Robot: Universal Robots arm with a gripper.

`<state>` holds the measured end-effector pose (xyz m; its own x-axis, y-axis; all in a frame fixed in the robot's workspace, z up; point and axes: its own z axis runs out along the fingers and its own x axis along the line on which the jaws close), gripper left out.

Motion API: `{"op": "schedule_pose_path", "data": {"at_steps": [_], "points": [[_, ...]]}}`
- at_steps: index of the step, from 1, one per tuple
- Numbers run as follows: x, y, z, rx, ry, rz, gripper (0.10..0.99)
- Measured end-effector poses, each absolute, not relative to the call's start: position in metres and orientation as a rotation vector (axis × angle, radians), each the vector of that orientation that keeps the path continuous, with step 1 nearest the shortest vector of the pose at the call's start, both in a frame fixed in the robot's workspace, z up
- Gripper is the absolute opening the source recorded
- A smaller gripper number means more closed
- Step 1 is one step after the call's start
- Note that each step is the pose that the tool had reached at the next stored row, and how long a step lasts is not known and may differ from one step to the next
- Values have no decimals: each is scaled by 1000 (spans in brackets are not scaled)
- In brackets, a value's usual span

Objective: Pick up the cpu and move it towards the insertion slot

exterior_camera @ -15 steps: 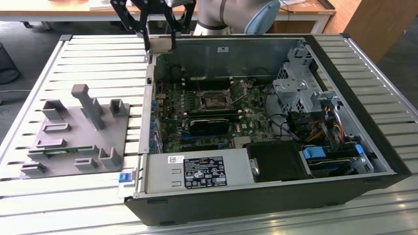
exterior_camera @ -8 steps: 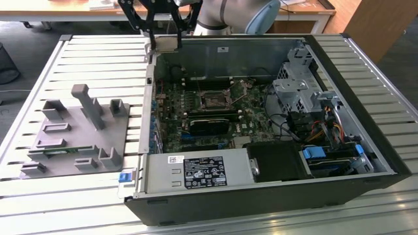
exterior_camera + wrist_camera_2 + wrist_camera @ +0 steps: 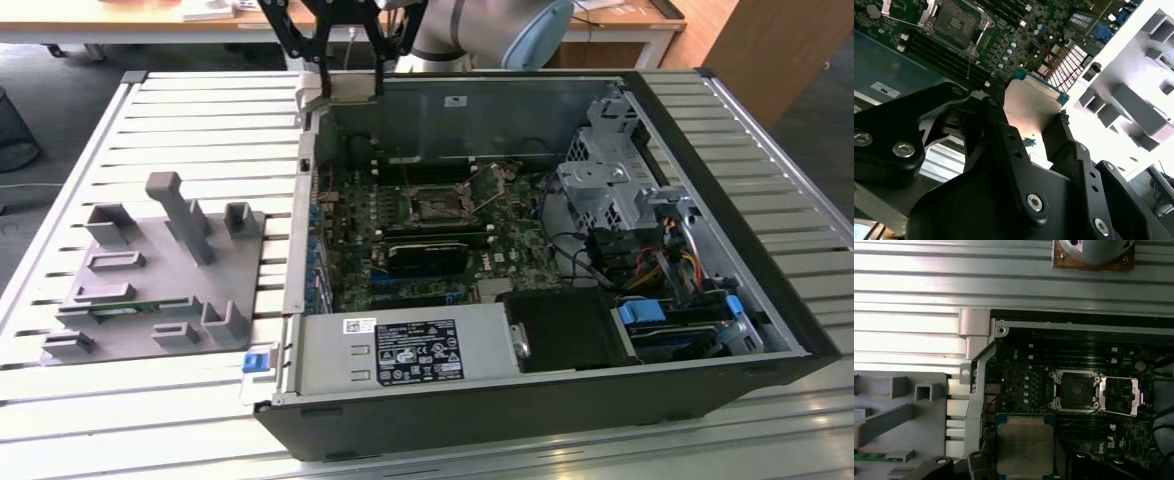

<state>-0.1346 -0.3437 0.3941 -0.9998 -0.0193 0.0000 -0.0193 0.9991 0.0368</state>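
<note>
Pick done: black two-finger gripper (image 3: 1036,132) clamped on the flat square silvery cpu (image 3: 1025,446), held aloft over the open case's edge, short of the shiny metal-framed insertion slot (image 3: 1075,390) with its cover open; transfer left.

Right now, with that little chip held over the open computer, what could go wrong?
The gripper pinches the cpu only by its edges, so it might slip and drop onto the motherboard. The insertion slot lies open with its cover plate flipped aside; a tilted or off-centre approach could perhaps damage it.
</note>
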Motion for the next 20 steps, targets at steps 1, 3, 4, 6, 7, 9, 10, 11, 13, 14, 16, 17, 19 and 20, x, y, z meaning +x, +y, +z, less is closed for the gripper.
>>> {"op": "schedule_pose_path", "data": {"at_steps": [1,3,4,6,7,9,10,11,13,14,16,17,19,20], "points": [[-133,-343,394,30,-3141,-58,545],[-129,-342,394,31,-3141,-58,545],[-128,-341,394,31,-3141,-58,545],[-125,-339,394,31,-3141,-58,545],[-123,-338,394,31,-3141,-58,545],[-120,-337,394,32,-3141,-58,545],[-118,-336,394,32,-3141,-58,545],[-115,-334,394,33,-3140,-58,545],[-112,-333,394,33,-3141,-58,545],[-110,-332,394,33,-3140,-58,545],[-107,-330,394,33,-3140,-58,545],[-105,-330,394,34,-3140,-58,545],[-102,-329,394,34,-3140,-58,545],[-101,-329,394,35,-3140,-58,545]]}}
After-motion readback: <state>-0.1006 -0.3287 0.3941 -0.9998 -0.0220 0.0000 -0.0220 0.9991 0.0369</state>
